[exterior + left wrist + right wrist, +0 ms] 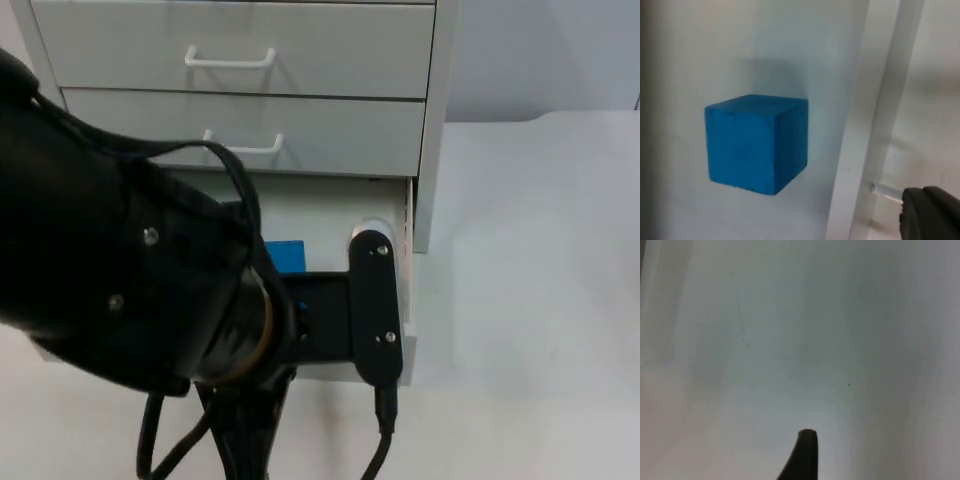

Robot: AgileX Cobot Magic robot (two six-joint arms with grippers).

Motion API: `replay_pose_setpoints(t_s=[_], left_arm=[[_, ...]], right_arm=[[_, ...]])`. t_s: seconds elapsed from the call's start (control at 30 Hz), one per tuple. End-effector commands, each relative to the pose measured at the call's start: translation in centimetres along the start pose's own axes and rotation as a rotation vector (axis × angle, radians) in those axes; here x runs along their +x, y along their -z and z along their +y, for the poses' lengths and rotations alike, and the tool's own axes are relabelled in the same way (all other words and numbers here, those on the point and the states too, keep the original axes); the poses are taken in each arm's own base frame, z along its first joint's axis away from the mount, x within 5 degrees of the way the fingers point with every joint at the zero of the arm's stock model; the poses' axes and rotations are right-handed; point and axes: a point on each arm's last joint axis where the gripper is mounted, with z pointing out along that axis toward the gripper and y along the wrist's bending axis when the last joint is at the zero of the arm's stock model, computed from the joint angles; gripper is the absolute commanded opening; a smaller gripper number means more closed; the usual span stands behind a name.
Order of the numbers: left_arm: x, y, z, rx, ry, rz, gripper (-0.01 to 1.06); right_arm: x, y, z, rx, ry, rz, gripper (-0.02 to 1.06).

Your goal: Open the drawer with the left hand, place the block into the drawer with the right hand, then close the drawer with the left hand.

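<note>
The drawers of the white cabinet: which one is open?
The lowest drawer is pulled out, with the blue block inside; the two drawers above are shut.

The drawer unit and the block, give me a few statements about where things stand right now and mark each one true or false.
1. The blue block lies inside the open bottom drawer. True.
2. All three drawers are pulled out. False: the top drawer and the middle drawer are closed; only the bottom one is out.
3. The left gripper is over the open drawer's front part. True.
4. The block is red. False: it is blue.
5. The right gripper holds the block. False: it looks onto a bare pale surface, and the block sits free on the drawer floor.
</note>
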Motion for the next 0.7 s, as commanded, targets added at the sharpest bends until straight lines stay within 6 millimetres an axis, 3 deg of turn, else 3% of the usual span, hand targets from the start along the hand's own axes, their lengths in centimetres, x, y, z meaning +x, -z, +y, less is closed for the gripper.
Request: replay_pose_setpoints(t_s=[0.0, 0.67], left_arm=[[-0.07, -0.13, -0.20, 0.003, -0.003, -0.012, 0.00], [-0.16, -0.55, 0.47, -0.032, 0.036, -0.055, 0.00]], right_arm=[[0.01, 0.21, -0.19, 0.006, 0.004, -0.020, 0.76], [-0.08, 0.22, -0.19, 0.007, 0.004, -0.030, 0.76]])
